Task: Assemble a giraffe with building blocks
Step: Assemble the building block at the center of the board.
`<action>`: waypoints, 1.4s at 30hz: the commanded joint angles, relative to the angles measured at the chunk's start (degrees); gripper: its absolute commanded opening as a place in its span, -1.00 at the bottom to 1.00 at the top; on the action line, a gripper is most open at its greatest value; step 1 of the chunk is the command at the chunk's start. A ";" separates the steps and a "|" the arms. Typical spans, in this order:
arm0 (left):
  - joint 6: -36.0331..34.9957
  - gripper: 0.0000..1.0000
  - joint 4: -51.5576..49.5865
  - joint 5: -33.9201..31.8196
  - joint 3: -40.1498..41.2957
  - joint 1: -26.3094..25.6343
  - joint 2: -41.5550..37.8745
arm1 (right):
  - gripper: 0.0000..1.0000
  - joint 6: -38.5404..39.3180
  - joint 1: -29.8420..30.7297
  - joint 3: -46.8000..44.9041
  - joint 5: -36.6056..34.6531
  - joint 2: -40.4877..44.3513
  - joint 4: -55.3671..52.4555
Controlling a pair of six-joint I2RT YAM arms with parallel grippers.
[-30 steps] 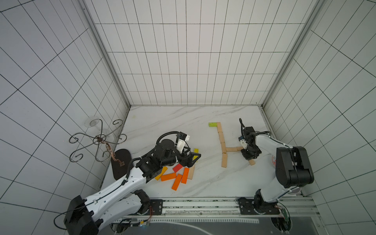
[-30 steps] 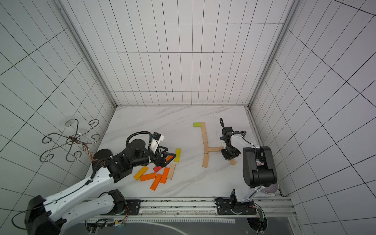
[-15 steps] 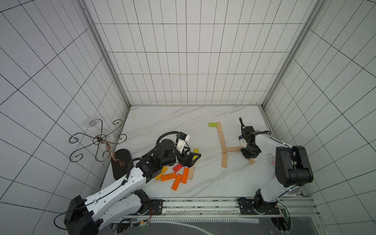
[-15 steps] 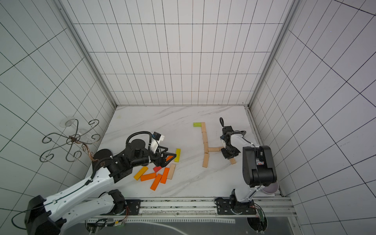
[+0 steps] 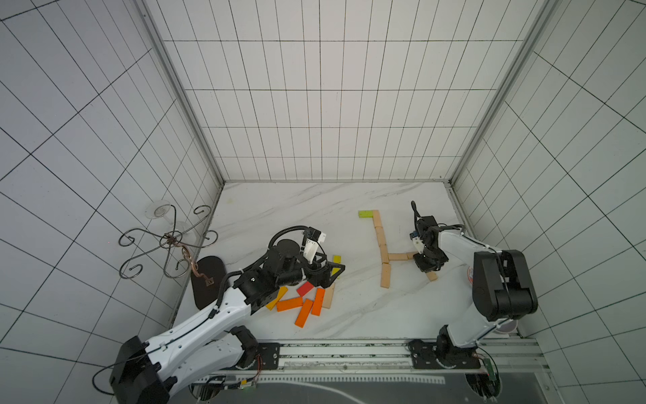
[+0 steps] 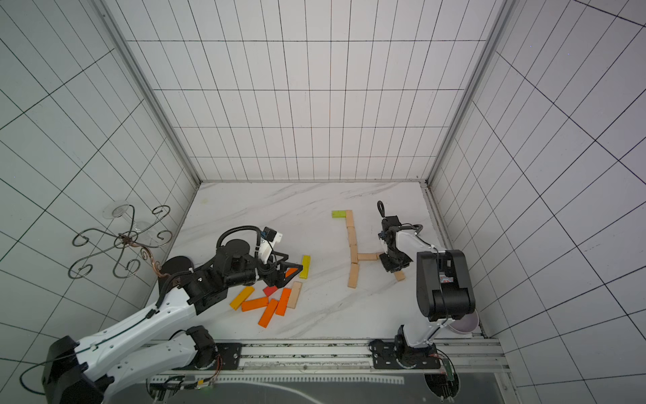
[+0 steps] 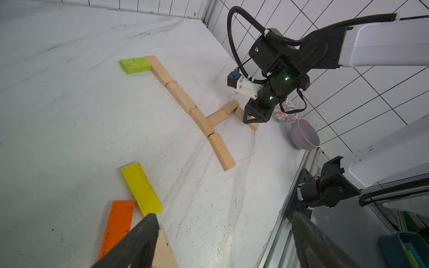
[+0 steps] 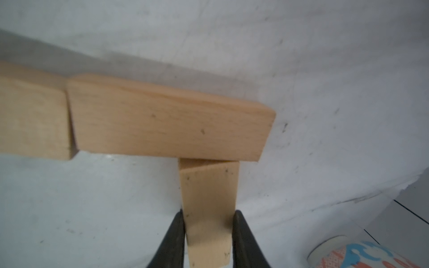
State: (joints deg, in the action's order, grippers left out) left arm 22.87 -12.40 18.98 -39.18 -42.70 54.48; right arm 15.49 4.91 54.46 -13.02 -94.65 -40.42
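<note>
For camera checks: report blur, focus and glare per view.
Right wrist view: soft throughout, held block and cup out of focus. Left wrist view: giraffe blocks sharp, near fingers blurred. Both top views: sharp, evenly lit, no glare on table.

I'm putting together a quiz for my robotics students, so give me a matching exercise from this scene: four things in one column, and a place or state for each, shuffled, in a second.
Things
1. left pincer
2. green block
3. right pincer
4. purple bowl

Places and states
A. at the far end of the wooden row
B. shut on a wooden block
C. beside the right arm's base
D. open, holding nothing

Pairs: 1-D, 2-A, 3-B, 4-C
</note>
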 commanded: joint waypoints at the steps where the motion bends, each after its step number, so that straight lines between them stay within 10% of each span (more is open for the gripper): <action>1: -0.55 0.79 -0.08 -0.87 0.39 -0.07 -0.74 | -0.55 -0.81 0.41 3.37 0.45 -2.19 2.08; 42: -0.07 0.80 0.01 0.02 0.35 1.21 -0.56 | -0.08 -0.19 0.55 5.03 0.40 1.92 -0.17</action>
State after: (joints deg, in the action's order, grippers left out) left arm 22.90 -12.73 18.92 -39.18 -41.87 54.48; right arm 15.00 4.93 54.74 -12.60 -94.35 -39.40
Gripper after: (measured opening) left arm 0.898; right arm 0.456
